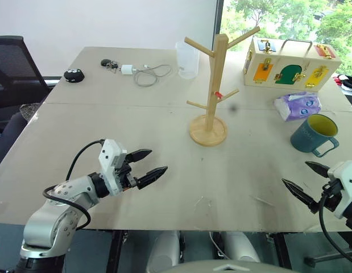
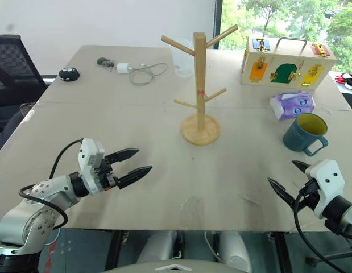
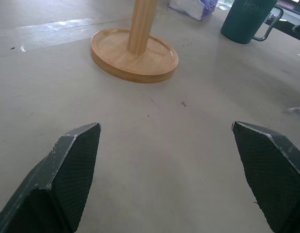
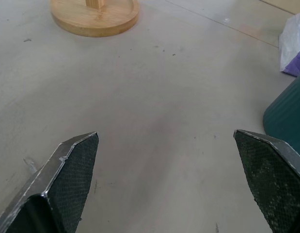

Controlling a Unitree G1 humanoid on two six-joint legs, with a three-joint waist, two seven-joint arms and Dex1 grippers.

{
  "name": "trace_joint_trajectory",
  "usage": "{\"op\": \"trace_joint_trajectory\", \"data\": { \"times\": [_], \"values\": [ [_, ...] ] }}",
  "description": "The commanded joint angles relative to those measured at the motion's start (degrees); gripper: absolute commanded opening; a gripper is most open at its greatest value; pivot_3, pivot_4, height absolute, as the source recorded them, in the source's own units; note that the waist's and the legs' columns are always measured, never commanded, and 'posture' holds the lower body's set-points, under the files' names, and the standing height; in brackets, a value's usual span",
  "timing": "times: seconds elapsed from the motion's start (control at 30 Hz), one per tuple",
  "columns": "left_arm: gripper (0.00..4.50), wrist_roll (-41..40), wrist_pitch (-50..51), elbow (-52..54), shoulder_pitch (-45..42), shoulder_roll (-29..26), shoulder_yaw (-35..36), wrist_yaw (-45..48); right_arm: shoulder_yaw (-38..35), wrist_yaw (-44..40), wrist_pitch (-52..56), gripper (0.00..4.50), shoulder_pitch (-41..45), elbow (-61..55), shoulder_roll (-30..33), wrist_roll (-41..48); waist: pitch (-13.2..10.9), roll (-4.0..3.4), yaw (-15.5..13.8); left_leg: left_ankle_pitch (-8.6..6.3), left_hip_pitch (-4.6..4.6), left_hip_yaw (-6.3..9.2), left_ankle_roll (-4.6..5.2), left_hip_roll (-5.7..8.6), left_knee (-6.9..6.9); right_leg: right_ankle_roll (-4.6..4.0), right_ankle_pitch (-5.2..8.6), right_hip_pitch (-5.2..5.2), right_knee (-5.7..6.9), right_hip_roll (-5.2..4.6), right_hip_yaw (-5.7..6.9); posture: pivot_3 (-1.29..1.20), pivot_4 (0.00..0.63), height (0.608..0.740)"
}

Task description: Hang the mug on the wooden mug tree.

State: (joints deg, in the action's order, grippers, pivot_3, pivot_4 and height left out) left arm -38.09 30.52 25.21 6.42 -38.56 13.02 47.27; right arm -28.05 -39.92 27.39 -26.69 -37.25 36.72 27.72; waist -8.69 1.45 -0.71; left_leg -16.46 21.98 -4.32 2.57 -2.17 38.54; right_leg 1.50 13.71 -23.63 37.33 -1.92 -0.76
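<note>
Lots of bare table (image 1: 181, 187) in front of both grippers. On the right, mug (image 1: 313, 135) with tissue pack (image 1: 298, 106) just behind. Mug tree (image 1: 212, 91) standing mid-table.

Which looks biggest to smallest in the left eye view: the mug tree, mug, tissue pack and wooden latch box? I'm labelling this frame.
1. wooden mug tree, by far the tallest
2. wooden latch box, though farther back, so nearness may understate it
3. mug and tissue pack, which look too alike to rank.
</note>
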Motion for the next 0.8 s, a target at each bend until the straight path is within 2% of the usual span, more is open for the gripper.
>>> {"op": "trace_joint_trajectory", "data": {
  "times": [0.03, 0.13, 0.17, 0.33, 0.6, 0.63, 0.67, 0.8],
  "values": [
    [4.45, -1.80, -0.97, 2.31, -2.07, -1.59, 1.44, 2.45, -0.57, 4.98, -0.75, 4.50, 2.60, -0.84, -2.40, -1.21, -0.01, 0.02, 0.00, 0.00, 0.00, 0.00, 0.00, 0.00, 0.00, 0.00, 0.00, 0.00, 0.00, 0.00, 0.00, 0.00, 0.150, 0.740],
    [4.45, -6.09, -1.82, 4.62, -4.94, -4.22, 1.77, 9.66, 0.24, 18.00, 4.49, 4.50, 6.78, -1.25, -4.03, -10.45, -0.08, 0.12, 0.02, 0.01, 0.00, 0.04, -0.02, -0.01, 0.02, 0.03, 0.02, -0.01, 0.03, 0.03, 0.04, 0.00, 0.150, 0.740],
    [4.45, -6.90, -2.24, 5.40, -5.51, -4.89, 1.50, 11.74, 0.10, 20.04, 6.38, 4.50, 7.33, -1.42, -4.14, -12.24, -0.07, 0.04, 0.02, 0.02, 0.06, 0.02, -0.03, -0.02, 0.10, 0.04, 0.02, -0.08, 0.06, 0.03, 0.03, 0.00, 0.150, 0.740],
    [4.45, -8.78, -2.57, 7.58, -9.42, -6.73, -1.24, 16.38, 0.07, 25.70, 12.10, 4.50, 10.23, -0.39, -6.34, -14.68, 0.00, -0.07, -0.02, 0.03, 0.03, -0.13, -0.04, 0.05, 0.06, -0.02, -0.01, -0.08, 0.08, 0.01, -0.05, 0.00, 0.150, 0.740],
    [4.45, -9.07, -1.60, 9.04, -13.04, -6.65, -4.30, 16.19, -0.16, 33.17, 17.64, 4.50, 16.83, 1.22, -13.73, -15.29, -0.02, -0.11, 0.33, 0.03, -0.02, -0.17, -0.04, 0.04, -0.04, 0.01, -0.01, -0.08, 0.07, 0.33, -0.16, 0.00, 0.150, 0.740],
    [4.50, -9.22, -1.45, 9.16, -13.41, -6.65, -4.49, 15.98, 0.12, 33.87, 17.58, 4.02, 17.28, 1.59, -14.27, -15.93, -0.02, -0.11, 0.34, 0.03, -0.02, -0.17, -0.04, 0.04, -0.04, 0.01, -0.01, -0.09, 0.07, 0.34, -0.15, 0.00, 0.150, 0.740],
    [4.50, -9.49, -1.23, 9.41, -13.77, -6.65, -4.60, 15.73, 0.22, 34.57, 17.68, 3.90, 17.72, 1.81, -14.92, -16.25, -0.02, -0.11, 0.34, 0.03, -0.02, -0.18, -0.04, 0.04, -0.04, 0.00, -0.01, -0.09, 0.07, 0.34, -0.15, 0.00, 0.150, 0.740],
    [4.50, -10.12, -0.51, 10.61, -14.71, -7.00, -4.84, 15.28, 0.79, 37.14, 15.89, 3.90, 19.48, 4.29, -16.97, -17.96, -0.02, -0.11, 0.40, 0.03, -0.01, -0.19, -0.04, 0.04, -0.04, 0.03, 0.01, -0.09, 0.06, 0.34, -0.15, 0.00, 0.150, 0.740]
  ]
}}
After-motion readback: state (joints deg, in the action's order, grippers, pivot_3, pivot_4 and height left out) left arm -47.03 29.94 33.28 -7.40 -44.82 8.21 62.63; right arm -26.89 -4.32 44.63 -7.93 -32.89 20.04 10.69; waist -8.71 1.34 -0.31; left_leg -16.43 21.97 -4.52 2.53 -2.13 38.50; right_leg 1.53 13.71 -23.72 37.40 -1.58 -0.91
